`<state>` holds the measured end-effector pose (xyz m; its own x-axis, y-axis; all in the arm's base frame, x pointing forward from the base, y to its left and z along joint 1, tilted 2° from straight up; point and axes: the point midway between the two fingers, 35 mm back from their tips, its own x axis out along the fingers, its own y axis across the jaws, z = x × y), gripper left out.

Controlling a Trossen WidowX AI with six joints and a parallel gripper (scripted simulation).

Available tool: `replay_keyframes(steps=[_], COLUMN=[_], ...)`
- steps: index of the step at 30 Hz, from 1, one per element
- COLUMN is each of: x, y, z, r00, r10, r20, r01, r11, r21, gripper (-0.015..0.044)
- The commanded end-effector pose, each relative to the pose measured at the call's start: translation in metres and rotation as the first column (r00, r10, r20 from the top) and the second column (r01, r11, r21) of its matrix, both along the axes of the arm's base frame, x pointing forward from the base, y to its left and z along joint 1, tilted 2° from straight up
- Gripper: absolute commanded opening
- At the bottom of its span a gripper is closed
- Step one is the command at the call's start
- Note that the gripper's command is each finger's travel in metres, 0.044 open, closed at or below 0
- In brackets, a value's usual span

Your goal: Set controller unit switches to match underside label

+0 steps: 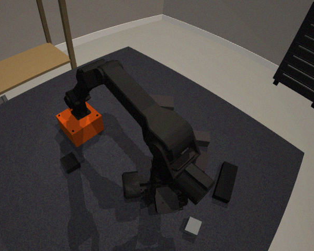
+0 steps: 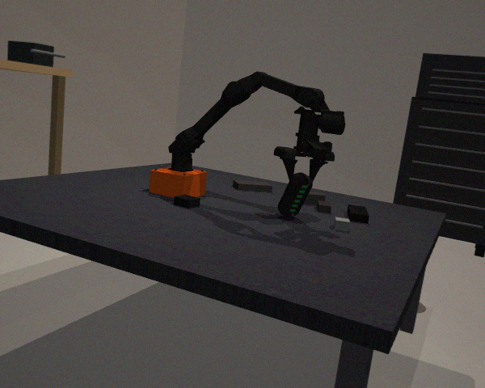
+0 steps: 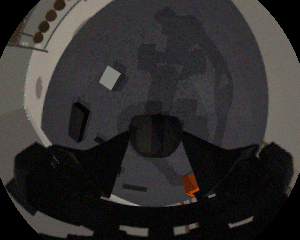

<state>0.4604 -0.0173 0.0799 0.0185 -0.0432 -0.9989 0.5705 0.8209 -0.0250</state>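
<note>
The dark controller unit (image 2: 291, 202) (image 3: 155, 145) is held between the two fingers of my gripper (image 2: 301, 179) (image 3: 156, 134), which is shut on it. In the exterior view the unit is steeply tilted, its switch face turned towards that camera with a row of green switch ends showing. Its lower end is close to the bench (image 2: 171, 246); I cannot tell whether it touches. In the wrist view a plain dark rounded side shows between the fingers. The numbers and the label are not visible. In the top view the arm hides the unit.
A pale grey block (image 1: 193, 226) (image 2: 342, 224) (image 3: 110, 78) and a long black block (image 1: 224, 182) (image 2: 358, 213) (image 3: 78, 122) lie near the unit. Brownish blocks (image 1: 164, 102) (image 2: 252, 186) lie beyond the arm. A small black block (image 1: 70, 162) (image 2: 187, 202) lies by the orange base (image 1: 89, 129) (image 2: 165, 183) (image 3: 190, 184).
</note>
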Motion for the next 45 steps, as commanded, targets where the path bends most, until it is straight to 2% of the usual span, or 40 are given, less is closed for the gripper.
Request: replay_keyframes(steps=[1,45], x=[-0.004,-0.034], y=[0.006,0.027], z=[0.001,0.004], r00=[1.000,1.000], r10=[0.000,0.000], r20=[-0.004,-0.006], r01=[0.000,0.000], r11=[1.000,1.000], r21=[0.011,0.013], gripper=[0.0336,0.0337])
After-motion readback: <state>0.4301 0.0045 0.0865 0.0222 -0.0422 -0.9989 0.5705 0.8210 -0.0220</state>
